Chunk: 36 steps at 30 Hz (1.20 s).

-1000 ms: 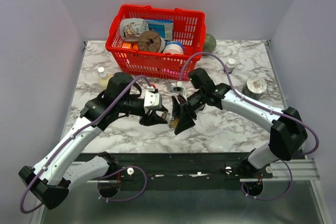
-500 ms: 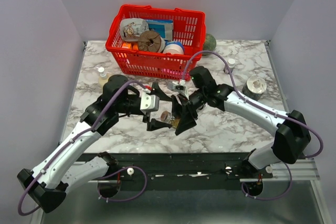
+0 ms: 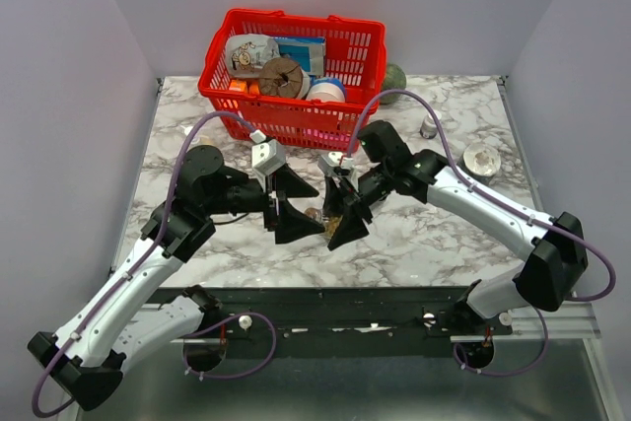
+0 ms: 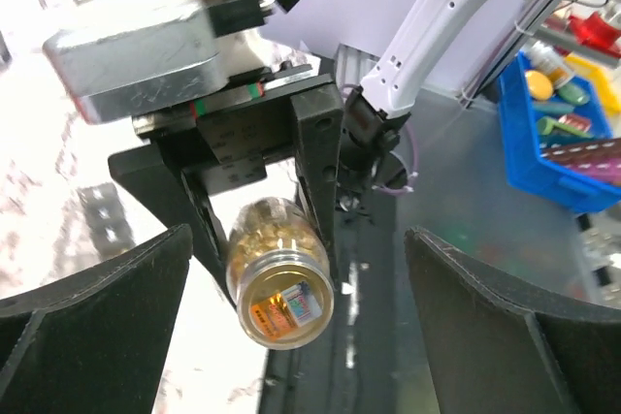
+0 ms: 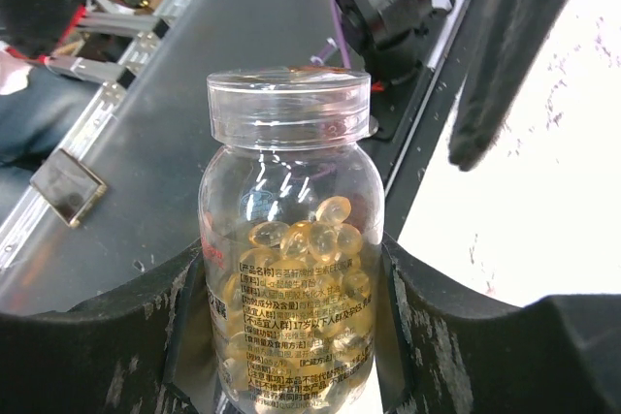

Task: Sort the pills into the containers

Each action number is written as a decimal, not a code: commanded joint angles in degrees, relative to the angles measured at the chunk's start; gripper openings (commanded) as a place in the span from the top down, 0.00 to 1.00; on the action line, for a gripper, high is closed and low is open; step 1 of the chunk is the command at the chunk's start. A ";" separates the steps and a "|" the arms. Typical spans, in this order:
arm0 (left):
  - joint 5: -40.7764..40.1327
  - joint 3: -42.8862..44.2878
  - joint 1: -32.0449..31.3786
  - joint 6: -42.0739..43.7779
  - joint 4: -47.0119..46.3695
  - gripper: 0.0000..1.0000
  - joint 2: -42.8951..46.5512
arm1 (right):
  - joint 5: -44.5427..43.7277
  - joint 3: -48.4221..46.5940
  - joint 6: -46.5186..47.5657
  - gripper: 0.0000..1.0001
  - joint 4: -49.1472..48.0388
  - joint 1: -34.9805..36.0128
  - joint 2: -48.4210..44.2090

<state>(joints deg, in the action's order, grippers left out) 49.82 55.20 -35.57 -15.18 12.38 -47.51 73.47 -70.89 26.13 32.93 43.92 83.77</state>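
Pills (image 5: 309, 237) of amber gel, heaped inside a clear bottle (image 5: 289, 167) with a clear lid and a printed label. Bottle pinched at the body between the two black fingers of the right gripper (image 3: 342, 216), lid end free of the fingertips and turned toward the left arm. Held over the front part of the marble table (image 3: 444, 234), roughly midway between the two arms. Left gripper (image 3: 299, 206) spread wide, grasping nothing, its fingers (image 4: 97, 317) standing far apart at either side of the left wrist view and facing the lid end of the bottle head-on; near it, no contact to be seen. In that same view, a gold disc with a small coloured sticker under the lid, and the right gripper's fingers tight on both flanks of the bottle. Container strip (image 4: 97, 212), dark grey with small square cells, flat on the marble beyond the right gripper, toward the left of the left wrist view; blurred, cells not countable, contents impossible to tell. Red mesh basket (image 3: 258, 117) at the back of the table, filled with packets and tubs, well apart from both grippers. Small bottle (image 3: 429, 126) and round tin (image 3: 481, 158) on the right side of the table, behind the right arm.
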 commanded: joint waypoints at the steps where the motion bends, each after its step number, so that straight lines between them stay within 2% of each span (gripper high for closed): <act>1: -2.36 1.48 0.24 -7.50 4.83 0.05 -1.71 | -2.19 -1.44 3.05 0.99 2.05 0.38 -0.62; 4: -2.80 2.81 0.33 -5.83 9.14 0.11 -3.12 | -2.63 -1.53 2.79 1.00 2.05 0.38 -0.45; 10: -8.42 4.56 0.15 -0.47 18.10 0.14 -3.29 | -3.42 -1.62 2.26 1.00 1.70 0.38 0.25; 14: -10.36 4.92 -0.37 0.33 19.79 0.16 -3.03 | -4.13 -1.97 1.56 0.99 1.35 0.38 1.05; 16: -11.93 5.09 -0.81 0.76 20.22 0.24 -3.03 | -4.56 -2.23 1.21 0.99 1.17 0.38 1.57; 17: -12.12 5.44 -0.90 0.68 20.49 0.37 -3.12 | -4.91 -2.32 0.94 0.99 1.09 0.38 1.75; 19: -12.47 5.71 -1.16 0.77 21.01 0.47 -3.73 | -5.36 -2.41 0.50 1.00 0.74 0.38 2.01; 20: -12.56 5.80 -1.25 0.94 21.36 0.58 -3.82 | -5.79 -2.41 0.24 1.00 0.73 0.38 2.19; 22: -12.99 6.23 -1.60 1.29 22.77 0.67 -4.61 | -6.67 -2.41 -0.29 0.99 0.30 0.46 2.28; 23: -13.26 6.41 -1.61 1.55 23.30 0.76 -4.79 | -7.46 -2.41 -0.73 0.99 0.03 0.38 2.37; 25: -13.26 6.50 -1.69 1.64 23.83 0.83 -4.96 | -8.43 -2.23 -1.25 0.99 -0.40 0.38 2.45; 26: -13.87 6.59 -1.78 1.56 24.00 0.94 -4.96 | -9.22 -2.23 -1.60 0.99 -0.84 0.38 2.63; 27: -14.22 6.59 -1.78 1.47 24.35 1.00 -4.79 | -9.49 -2.06 -2.13 0.99 -1.02 0.46 2.72; 29: -14.93 6.59 -1.69 1.29 24.44 1.00 -4.88 | -10.27 -2.06 -2.84 0.99 -1.72 0.38 2.98; 31: -15.63 6.24 -1.69 0.68 24.45 1.00 -4.88 | -10.28 -2.32 -3.19 0.93 -1.73 0.38 3.24; 34: -16.16 5.36 -1.69 -0.37 23.83 1.00 -4.53 | -10.80 -2.32 -3.28 0.56 -1.90 0.38 3.33; 35: -16.51 5.01 -1.52 -0.64 23.65 1.00 -4.35 | -11.59 -2.23 -3.28 0.28 -2.08 0.38 3.25; 36: -16.60 4.31 -1.34 -0.64 23.13 1.00 -3.74 | -12.03 -2.15 -3.37 0.17 -2.16 0.38 3.07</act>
<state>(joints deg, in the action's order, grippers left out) 37.71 60.42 -36.99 -13.82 34.96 -52.23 65.98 -71.20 25.15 33.15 43.94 86.15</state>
